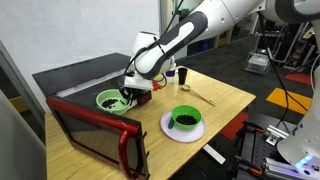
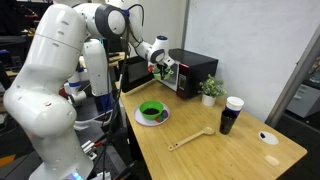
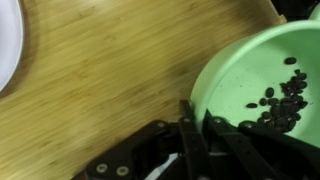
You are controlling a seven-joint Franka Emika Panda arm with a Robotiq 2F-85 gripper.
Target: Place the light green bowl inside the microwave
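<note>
The light green bowl (image 1: 107, 99) holds several dark beans and hangs at the microwave's open front. In the wrist view the bowl (image 3: 255, 70) is over the wooden tabletop. My gripper (image 1: 128, 93) is shut on the bowl's rim, one finger inside and one outside (image 3: 195, 130). The microwave (image 1: 80, 75) has a black top, and its red-trimmed door (image 1: 95, 135) stands open. In an exterior view the gripper (image 2: 160, 67) is in front of the microwave (image 2: 195, 72); the bowl is mostly hidden there.
A darker green bowl (image 1: 184, 118) sits on a white plate (image 1: 170, 130) mid-table; the plate's edge shows in the wrist view (image 3: 6, 40). A wooden spoon (image 2: 190, 141), a black cup (image 2: 231, 115) and a small potted plant (image 2: 210, 90) stand further along the table.
</note>
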